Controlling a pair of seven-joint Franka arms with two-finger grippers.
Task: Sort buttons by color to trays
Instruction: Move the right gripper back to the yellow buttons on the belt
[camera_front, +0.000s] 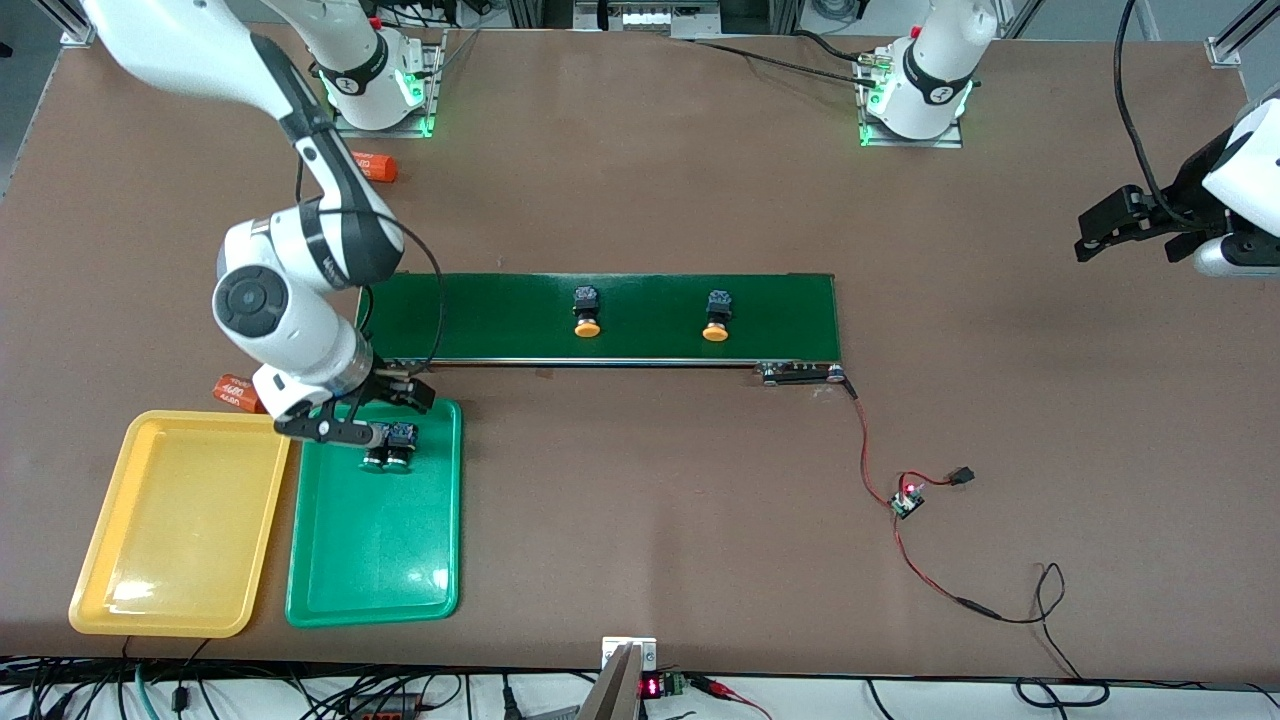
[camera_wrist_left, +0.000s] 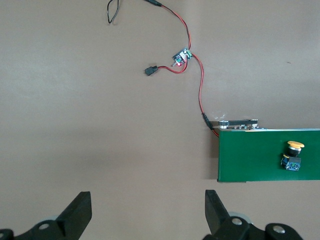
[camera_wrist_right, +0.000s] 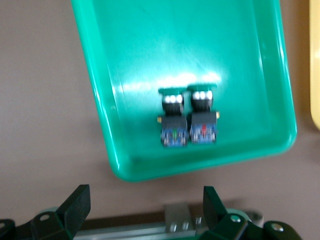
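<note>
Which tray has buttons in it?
The green tray. Two green buttons lie side by side in it; the yellow tray beside it holds none.

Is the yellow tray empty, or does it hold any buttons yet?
Empty. The yellow tray shows only bare plastic; both yellow-capped buttons lie on the dark-green belt.
</note>
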